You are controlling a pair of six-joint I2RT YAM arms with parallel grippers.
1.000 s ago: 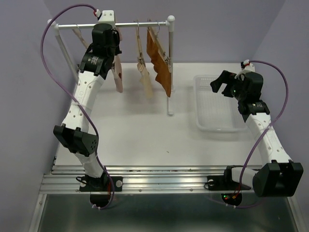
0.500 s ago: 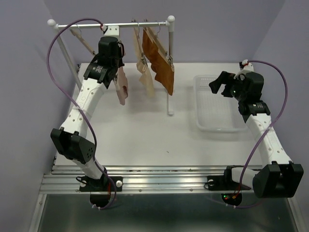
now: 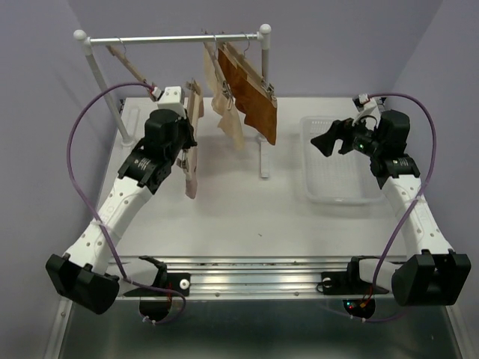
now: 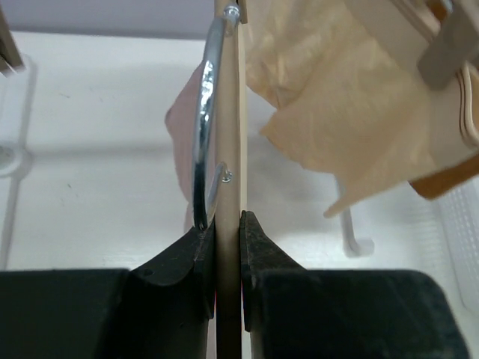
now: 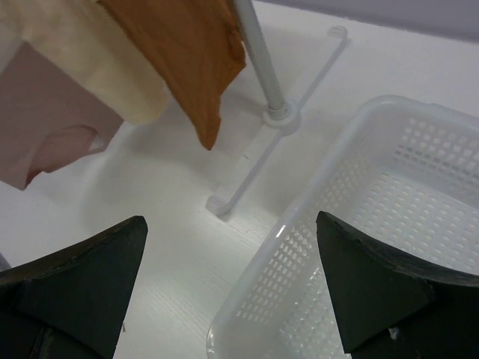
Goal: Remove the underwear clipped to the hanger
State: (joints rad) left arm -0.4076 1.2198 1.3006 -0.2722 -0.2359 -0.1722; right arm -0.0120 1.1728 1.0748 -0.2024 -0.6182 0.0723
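Observation:
My left gripper (image 3: 185,142) is shut on a wooden hanger (image 3: 194,101) that is off the rail and held above the table. The pale pink underwear (image 3: 191,170) hangs clipped below it. In the left wrist view the jaws pinch the hanger's wooden bar (image 4: 228,149) beside its metal hook (image 4: 200,134), with the pink cloth (image 4: 182,142) behind. The cream-beige underwear (image 3: 229,120) and the orange-brown underwear (image 3: 256,101) hang clipped on hangers on the rail (image 3: 165,38). My right gripper (image 3: 328,140) is open and empty over the basket's left edge.
A white perforated basket (image 3: 340,187) stands at the right, and also shows in the right wrist view (image 5: 359,247). The white rack's right post (image 3: 263,105) and foot (image 5: 262,161) stand mid-table. A bare wooden hanger (image 3: 129,63) hangs at the rail's left end.
My left arm has taken the hanger with the pink underwear off the rail and drawn it down and nearer. My right gripper has moved a little left, toward the rack.

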